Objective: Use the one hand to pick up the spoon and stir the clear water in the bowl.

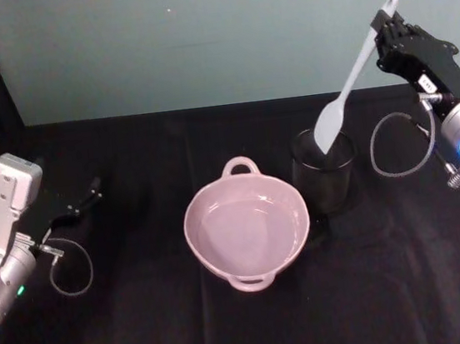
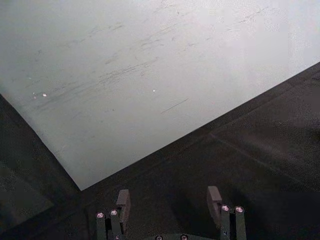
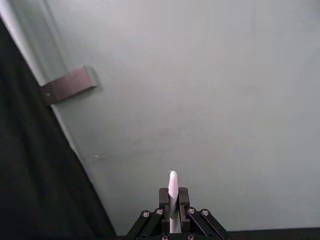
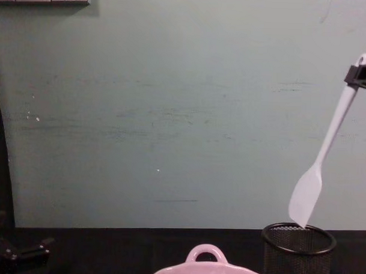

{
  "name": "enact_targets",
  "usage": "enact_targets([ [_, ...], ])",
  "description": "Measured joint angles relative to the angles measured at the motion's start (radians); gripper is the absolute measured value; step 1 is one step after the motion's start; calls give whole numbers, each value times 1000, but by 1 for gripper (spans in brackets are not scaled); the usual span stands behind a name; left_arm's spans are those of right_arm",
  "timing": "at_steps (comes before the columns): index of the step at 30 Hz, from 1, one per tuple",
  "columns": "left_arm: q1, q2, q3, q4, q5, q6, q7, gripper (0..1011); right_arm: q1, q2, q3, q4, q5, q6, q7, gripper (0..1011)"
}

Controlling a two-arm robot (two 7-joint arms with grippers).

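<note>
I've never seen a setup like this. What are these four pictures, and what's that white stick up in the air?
It is a two-armed robot at a table with a black cloth. One picture looks down from its head, one looks across from its chest, and two come from cameras on its wrists.

The right gripper is shut on the handle end of a white spoon. The chest view shows the blade just above the rim of a black mesh cup, so it looks about to be lowered in.

Beside the cup sits a pink bowl holding clear water. The left gripper waits at the table's left side, fingers open, holding nothing.
</note>
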Motion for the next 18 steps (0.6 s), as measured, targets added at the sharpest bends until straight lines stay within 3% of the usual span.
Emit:
enact_targets([
  [18,0,0,0,0,0,0,0,1011,97,-48,2,196,47,-22,-19,112],
])
